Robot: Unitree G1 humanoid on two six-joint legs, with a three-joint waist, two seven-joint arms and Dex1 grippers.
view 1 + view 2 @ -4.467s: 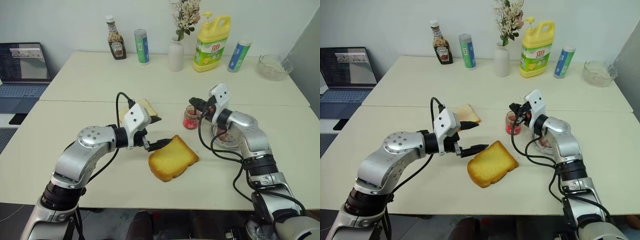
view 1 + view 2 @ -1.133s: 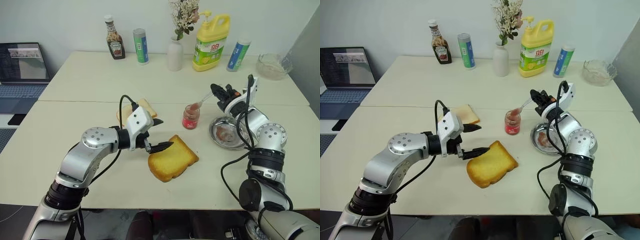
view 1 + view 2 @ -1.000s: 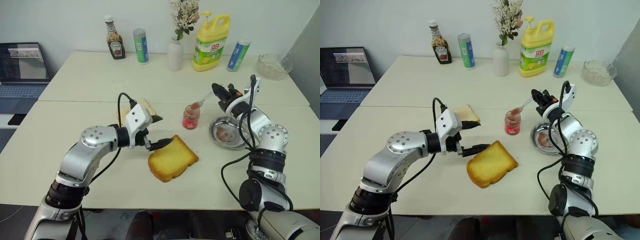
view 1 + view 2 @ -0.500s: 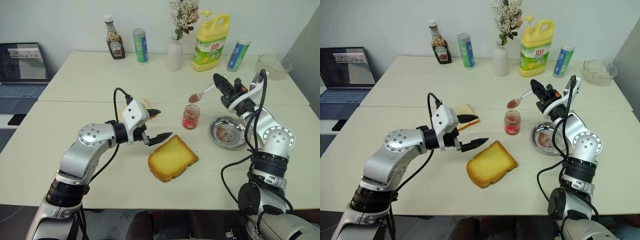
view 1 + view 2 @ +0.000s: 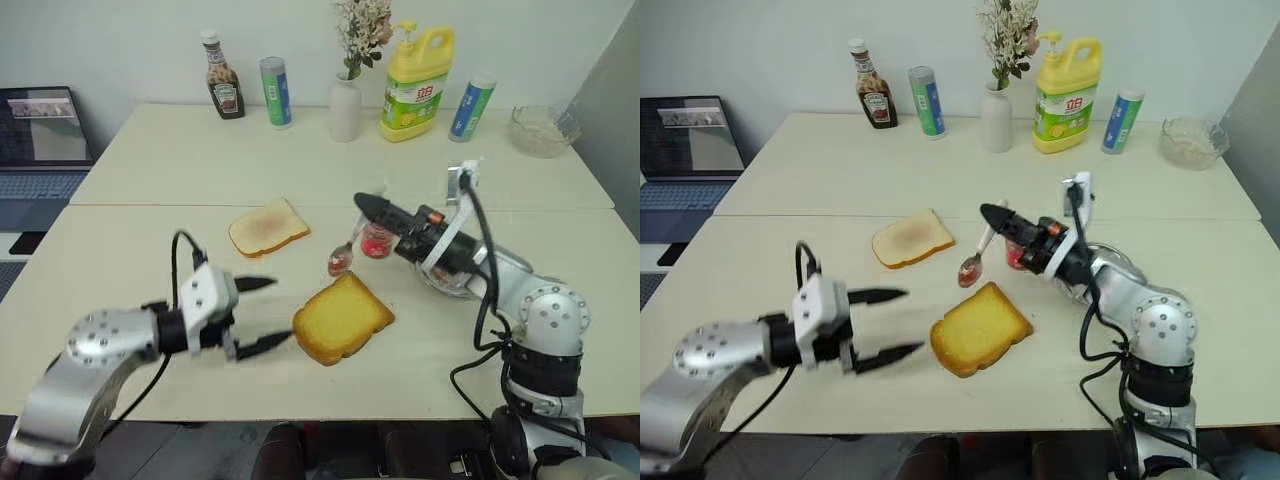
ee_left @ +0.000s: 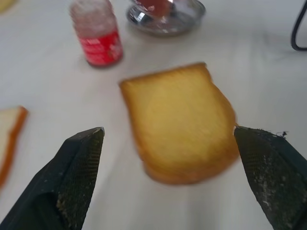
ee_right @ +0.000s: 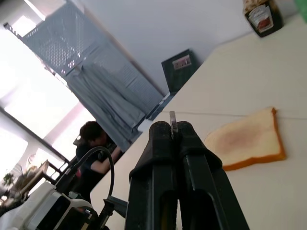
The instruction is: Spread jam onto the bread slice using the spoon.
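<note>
Here the yellow jug [image 5: 1068, 92] label reads 立白; other labels stay unreadable.

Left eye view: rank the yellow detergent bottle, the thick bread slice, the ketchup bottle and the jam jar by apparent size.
1. Bread slice, though it lies nearer the camera.
2. Yellow detergent bottle, close behind.
3. Ketchup bottle.
4. Jam jar, partly hidden.

The left arm reaches in low from the left, its pincer [image 5: 252, 315] level above the bench with both black fingers spread wide and nothing between them. The right arm bends across from the right, its pincer [image 5: 992, 216] clamped tight on a thin metal handle.
</note>
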